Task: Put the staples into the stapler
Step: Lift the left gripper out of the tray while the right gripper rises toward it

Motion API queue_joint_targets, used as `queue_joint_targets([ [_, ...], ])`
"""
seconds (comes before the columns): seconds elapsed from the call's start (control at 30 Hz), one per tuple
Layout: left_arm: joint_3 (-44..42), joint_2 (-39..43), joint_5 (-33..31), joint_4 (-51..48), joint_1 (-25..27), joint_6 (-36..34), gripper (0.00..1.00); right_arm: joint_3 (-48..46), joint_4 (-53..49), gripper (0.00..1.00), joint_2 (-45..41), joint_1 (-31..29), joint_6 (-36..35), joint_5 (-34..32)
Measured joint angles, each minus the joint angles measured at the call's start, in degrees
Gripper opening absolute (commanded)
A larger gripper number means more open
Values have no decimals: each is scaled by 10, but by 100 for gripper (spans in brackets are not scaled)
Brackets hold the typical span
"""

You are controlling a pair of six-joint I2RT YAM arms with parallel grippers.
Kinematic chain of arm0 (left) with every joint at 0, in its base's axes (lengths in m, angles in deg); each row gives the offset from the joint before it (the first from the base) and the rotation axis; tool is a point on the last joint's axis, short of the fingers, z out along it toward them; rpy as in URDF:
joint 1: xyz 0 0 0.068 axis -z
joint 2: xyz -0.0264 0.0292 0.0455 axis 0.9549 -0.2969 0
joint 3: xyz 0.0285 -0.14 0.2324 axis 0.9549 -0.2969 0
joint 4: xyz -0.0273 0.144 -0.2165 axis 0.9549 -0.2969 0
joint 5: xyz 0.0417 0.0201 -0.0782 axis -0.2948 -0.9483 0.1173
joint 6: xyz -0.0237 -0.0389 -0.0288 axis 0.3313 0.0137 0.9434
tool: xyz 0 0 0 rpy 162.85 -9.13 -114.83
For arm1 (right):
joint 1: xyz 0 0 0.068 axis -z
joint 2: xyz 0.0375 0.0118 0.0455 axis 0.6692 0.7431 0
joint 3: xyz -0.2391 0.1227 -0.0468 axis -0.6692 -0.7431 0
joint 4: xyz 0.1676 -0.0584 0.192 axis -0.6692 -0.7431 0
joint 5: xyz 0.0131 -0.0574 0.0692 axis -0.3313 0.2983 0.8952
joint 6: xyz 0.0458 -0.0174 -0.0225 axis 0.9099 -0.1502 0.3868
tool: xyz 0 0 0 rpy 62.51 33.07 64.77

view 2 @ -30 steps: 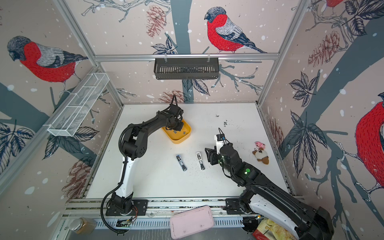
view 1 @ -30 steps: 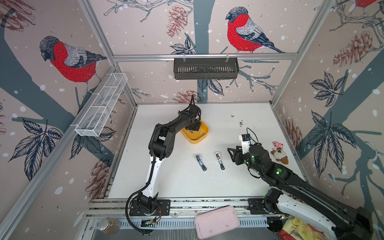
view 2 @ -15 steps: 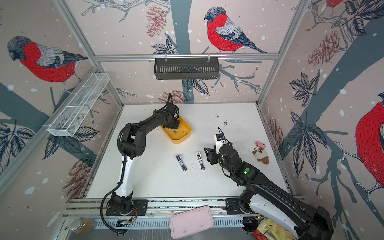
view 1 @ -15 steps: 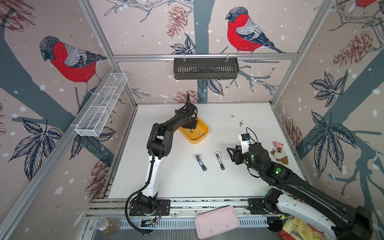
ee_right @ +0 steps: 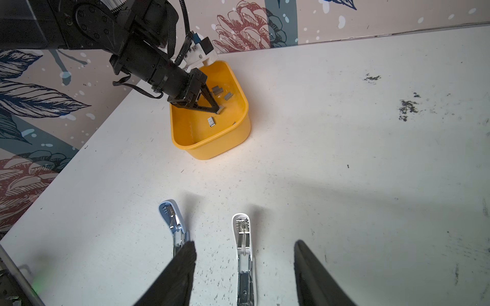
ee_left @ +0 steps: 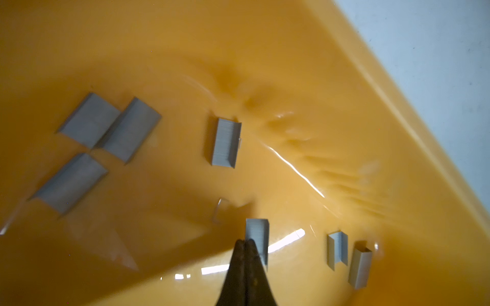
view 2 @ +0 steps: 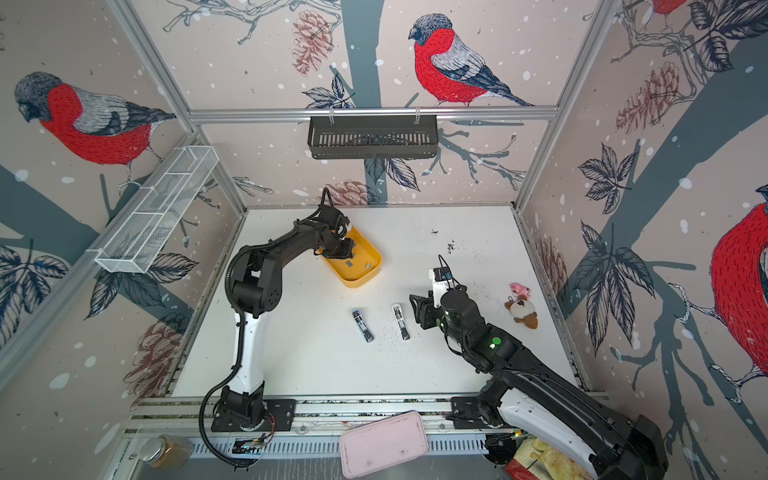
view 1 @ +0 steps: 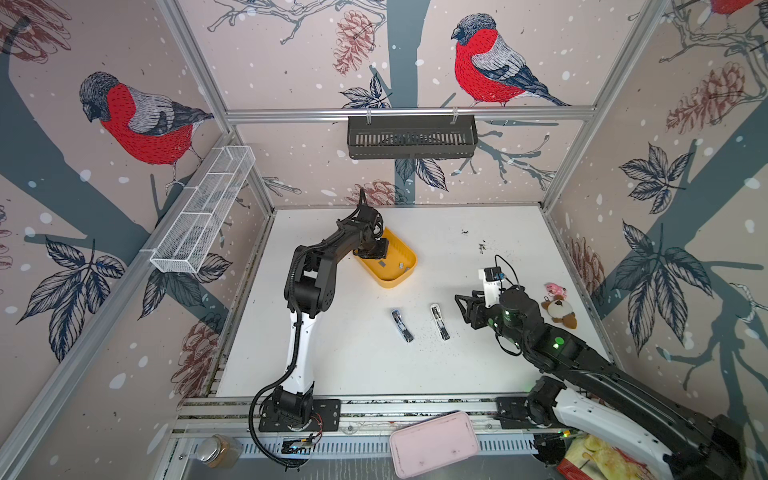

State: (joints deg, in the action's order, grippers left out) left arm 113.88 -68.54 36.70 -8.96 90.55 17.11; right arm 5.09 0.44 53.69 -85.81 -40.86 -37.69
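Down in the yellow tray [ee_right: 220, 148], back-left of the worktop [view 1: 490, 365], the left gripper [ee_left: 246, 242] sits w/ tips pressed together, just beside one strip; contact, can't tell. The staples [ee_left: 226, 143] lie loose on the tray floor. Right gripper [ee_right: 244, 245] hangs w/ fingers apart, white stapler [ee_right: 243, 230] showing btwn them, blue stapler [ee_right: 173, 222] alongside, both opened flat.

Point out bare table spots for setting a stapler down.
Bare: table between the blue stapler, white stapler and the front rail; also the far stretch from the yellow bin to the right wall, bar dark specks. Crowded: the bin, holding staples and the left claw; the right claw by the white stapler; the plush toy beyond it.
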Motion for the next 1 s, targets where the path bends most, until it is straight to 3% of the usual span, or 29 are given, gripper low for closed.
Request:
queue_joint_targets([
  [0.57,-139,131,176,107,-23,74,0,20,6,61,-1,22,35,56],
  [0.9,-369,320,270,278,-22,169,0,30,95,61,23,132,151,242],
  [1.0,-429,377,293,332,-19,213,0,31,137,59,44,142,177,285],
])
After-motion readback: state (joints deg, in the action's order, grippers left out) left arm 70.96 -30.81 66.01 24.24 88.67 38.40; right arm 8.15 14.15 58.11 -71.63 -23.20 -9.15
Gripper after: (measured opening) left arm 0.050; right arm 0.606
